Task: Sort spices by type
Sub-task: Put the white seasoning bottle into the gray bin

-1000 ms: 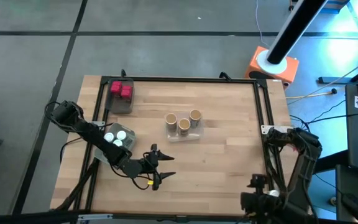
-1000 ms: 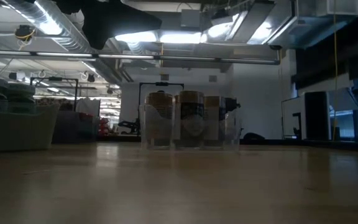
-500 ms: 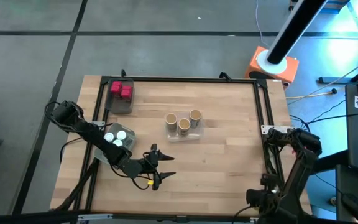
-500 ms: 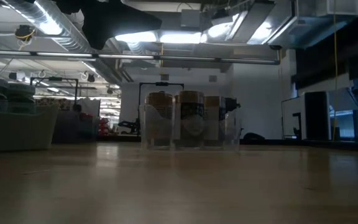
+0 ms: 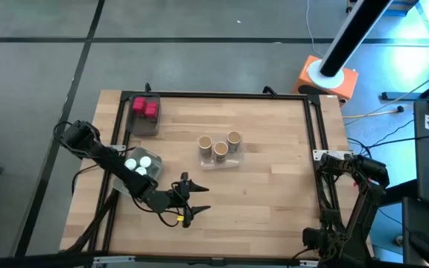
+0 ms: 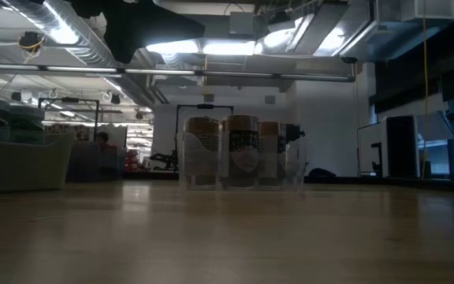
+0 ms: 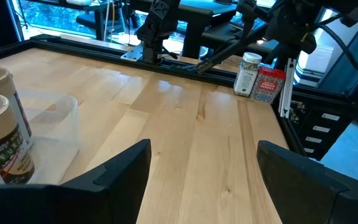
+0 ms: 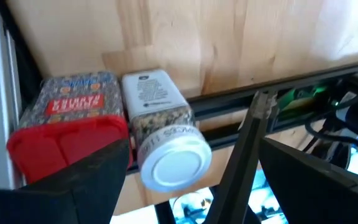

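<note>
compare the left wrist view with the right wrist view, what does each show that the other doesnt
Only the left wrist view shows two tan spice cylinders in a clear tray, plus the wide bare stretch of the wooden table.

Only the right wrist view shows the white-capped jar's round white cap close up.

Both show the same pair standing side by side at the table's edge: a red jar and a white-capped jar, far off in the left wrist view and close in the right. Each also shows its own open gripper, left gripper and right gripper.
</note>
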You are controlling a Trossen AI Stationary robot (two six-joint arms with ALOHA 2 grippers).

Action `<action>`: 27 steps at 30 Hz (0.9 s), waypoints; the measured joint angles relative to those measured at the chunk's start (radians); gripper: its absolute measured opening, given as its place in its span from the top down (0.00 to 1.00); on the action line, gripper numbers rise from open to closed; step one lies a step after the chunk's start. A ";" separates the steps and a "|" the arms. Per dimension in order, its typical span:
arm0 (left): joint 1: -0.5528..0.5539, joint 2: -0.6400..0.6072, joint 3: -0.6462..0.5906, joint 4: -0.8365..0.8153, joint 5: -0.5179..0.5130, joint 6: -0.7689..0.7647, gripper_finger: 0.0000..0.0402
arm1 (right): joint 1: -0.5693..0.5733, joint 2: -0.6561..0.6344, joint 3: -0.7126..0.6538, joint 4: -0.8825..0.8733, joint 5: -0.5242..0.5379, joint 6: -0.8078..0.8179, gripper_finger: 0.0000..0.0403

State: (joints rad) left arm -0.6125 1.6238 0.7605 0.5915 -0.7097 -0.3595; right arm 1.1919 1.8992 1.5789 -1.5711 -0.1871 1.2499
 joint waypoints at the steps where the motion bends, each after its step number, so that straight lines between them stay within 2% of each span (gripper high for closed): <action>1: 0.000 0.000 0.000 0.000 0.000 0.000 0.31 | 0.000 0.000 -0.003 0.002 0.006 0.000 0.12; 15: 0.000 0.000 0.000 0.000 0.000 0.006 0.31 | 0.006 0.000 -0.090 0.034 -0.052 -0.024 0.14; 27: 0.000 0.000 0.000 0.000 0.000 0.007 0.31 | 0.006 0.000 -0.089 0.037 -0.013 -0.029 0.43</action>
State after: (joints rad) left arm -0.6125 1.6238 0.7605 0.5911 -0.7099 -0.3523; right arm 1.1984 1.8992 1.4895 -1.5340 -0.1998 1.2212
